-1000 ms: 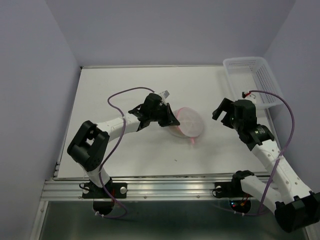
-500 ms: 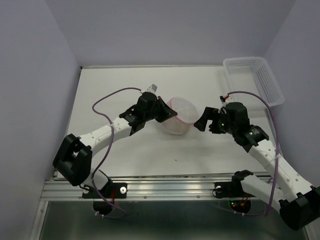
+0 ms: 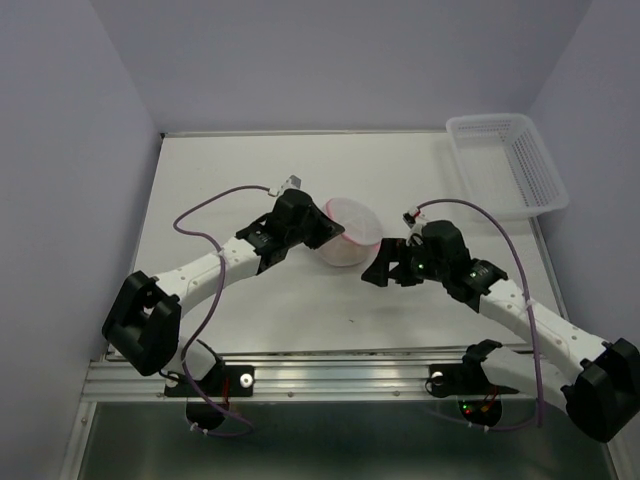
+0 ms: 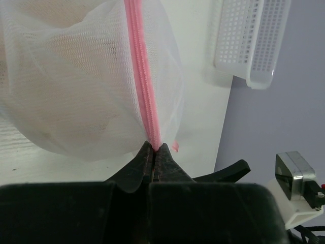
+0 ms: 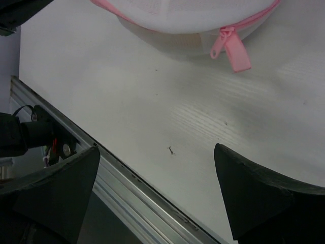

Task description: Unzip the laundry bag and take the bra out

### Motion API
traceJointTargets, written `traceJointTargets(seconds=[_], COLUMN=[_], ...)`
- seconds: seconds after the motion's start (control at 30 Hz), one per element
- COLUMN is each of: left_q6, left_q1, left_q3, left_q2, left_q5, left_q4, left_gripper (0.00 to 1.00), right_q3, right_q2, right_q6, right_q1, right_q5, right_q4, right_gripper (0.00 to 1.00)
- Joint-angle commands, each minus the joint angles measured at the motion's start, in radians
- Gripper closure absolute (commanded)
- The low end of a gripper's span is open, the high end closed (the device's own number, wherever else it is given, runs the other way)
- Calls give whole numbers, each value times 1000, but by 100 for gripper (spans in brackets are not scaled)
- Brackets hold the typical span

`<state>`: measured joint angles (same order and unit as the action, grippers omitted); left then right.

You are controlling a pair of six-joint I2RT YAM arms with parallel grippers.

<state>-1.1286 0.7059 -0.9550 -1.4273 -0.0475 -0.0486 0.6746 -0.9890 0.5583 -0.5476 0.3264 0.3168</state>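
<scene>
Two grippers of mine work near the middle of the white table (image 3: 230, 180), one on each side of the laundry bag (image 3: 352, 232). My left gripper (image 3: 335, 232) has its fingers pressed together on the bag's pink zipper rim (image 4: 144, 91), pinching it at the left edge, so the round mesh pouch stands on edge with the rim running straight up from my fingertips (image 4: 153, 150). Through the translucent white mesh, a faint peach-tan shape shows high inside the pouch; that is the bra (image 4: 56, 18), inside the bag. I cannot tell whether the bag's underside touches the table or hangs just above it. My right gripper (image 3: 378, 272) sits just beside the bag on its near right, fingers spread wide and holding nothing, with bare table between them in the right wrist view (image 5: 156, 148). The pink zipper pull (image 5: 232, 47) hangs from the bag's rim beyond my right fingers, apart from both. The white lattice basket (image 3: 510, 165) stands at the far right corner, well apart from the bag.
</scene>
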Motion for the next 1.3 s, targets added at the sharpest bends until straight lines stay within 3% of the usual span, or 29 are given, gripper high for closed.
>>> traceJointTargets(seconds=[0.0, 0.2, 0.4, 0.43, 1.27], left_q6=[-22, -30, -33, -39, -43], left_q1=[3, 3, 3, 4, 3], left_q3=[2, 7, 10, 7, -1], left_q2=[36, 36, 45, 45, 51], left_q5=[21, 11, 17, 21, 15], left_q4=[-8, -7, 4, 12, 19], left_gripper=[100, 100, 100, 100, 100], right_q3=[-47, -98, -101, -98, -113], right_q2=[-59, -143, -186, -203, -264], right_q6=[6, 20, 40, 61, 190], right_q1=[-58, -78, -87, -87, -97], right_q5=[-82, -242, -365, -391, -446], right_q4=[-252, -446, -539, -548, -582], right_gripper=[1, 10, 39, 51, 60])
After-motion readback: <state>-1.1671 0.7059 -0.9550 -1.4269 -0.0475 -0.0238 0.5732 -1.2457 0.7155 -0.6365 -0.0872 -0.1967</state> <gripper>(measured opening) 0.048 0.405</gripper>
